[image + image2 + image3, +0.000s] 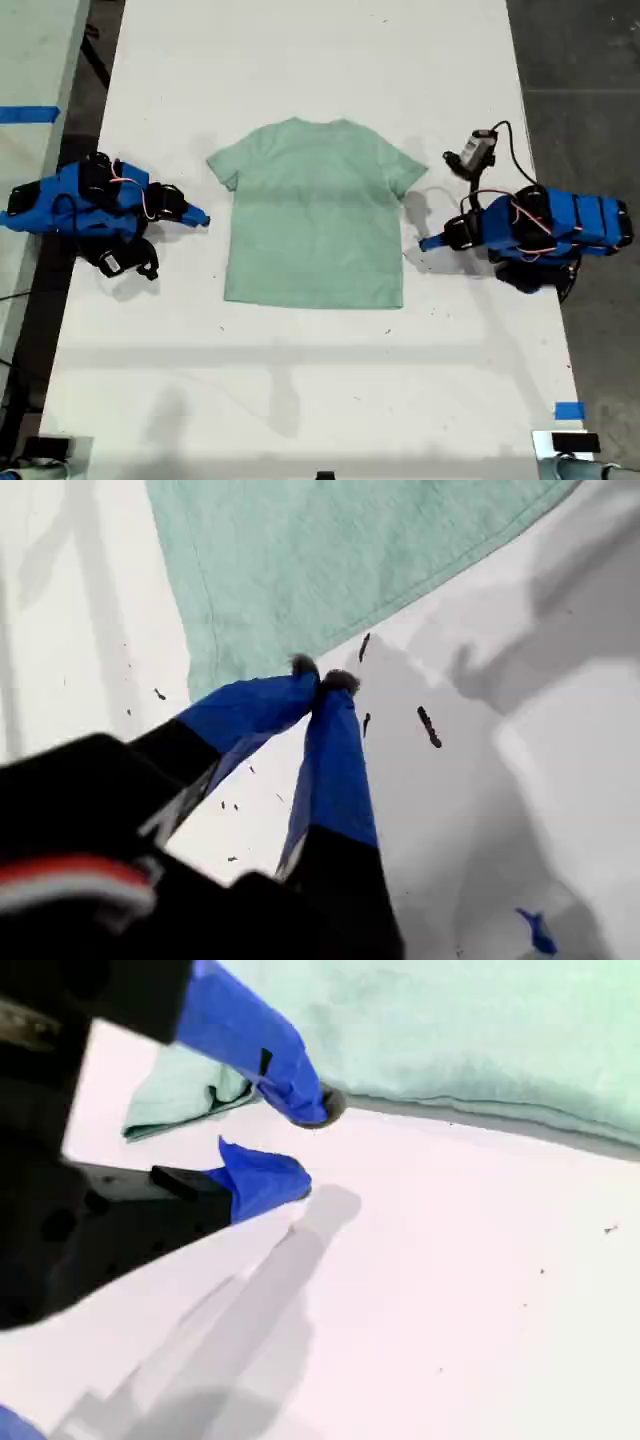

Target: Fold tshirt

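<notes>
tshirt (315, 215) is laid flat in the middle of the white table (300, 400), pale mint green. its collar is toward the exterior view's top, the hem toward the bottom, and both short sleeves are spread out. no fold in it yet.

over on the exterior view's right, my first gripper (428, 243) sits low by the table, pointing in at the shirt's side below the sleeve. there's a thin strip of white showing between tip and cloth. from its wrist view, my first gripper (322, 680) has both blue jaws pressed together, dark tips meeting right at the edge of the tshirt (330, 560), close to the hem corner. i can't see any cloth between them. a few dark specks (428, 726) lie on the table just beside it.

on the exterior view's left, my second gripper (203, 218) also points at the shirt, near the other sleeve (224, 172) but apart from it. from its wrist view, my second gripper (305, 1145) has its jaws spread, white table showing in the gap and nothing held. the shirt's edge (480, 1110) runs just beyond the upper tip, and the sleeve (180, 1100) is bunched behind it.

a scrap of blue tape (568, 410) sits near the table's corner at the exterior view's lower right.
</notes>
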Action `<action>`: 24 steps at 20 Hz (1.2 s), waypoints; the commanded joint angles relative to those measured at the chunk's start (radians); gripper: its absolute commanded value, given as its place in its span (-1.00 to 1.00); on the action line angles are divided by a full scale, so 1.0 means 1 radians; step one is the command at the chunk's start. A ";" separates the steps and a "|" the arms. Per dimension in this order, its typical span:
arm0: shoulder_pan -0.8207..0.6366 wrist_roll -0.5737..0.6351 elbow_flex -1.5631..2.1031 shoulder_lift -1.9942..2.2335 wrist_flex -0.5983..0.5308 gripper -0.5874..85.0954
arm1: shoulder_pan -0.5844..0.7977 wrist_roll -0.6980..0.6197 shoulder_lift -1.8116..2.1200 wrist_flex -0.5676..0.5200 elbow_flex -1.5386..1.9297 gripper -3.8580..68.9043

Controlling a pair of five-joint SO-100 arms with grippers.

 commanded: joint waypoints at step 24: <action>-0.140 -0.140 -0.210 -0.238 -0.060 -0.99 | 0.034 0.699 -0.259 0.002 -0.333 -0.89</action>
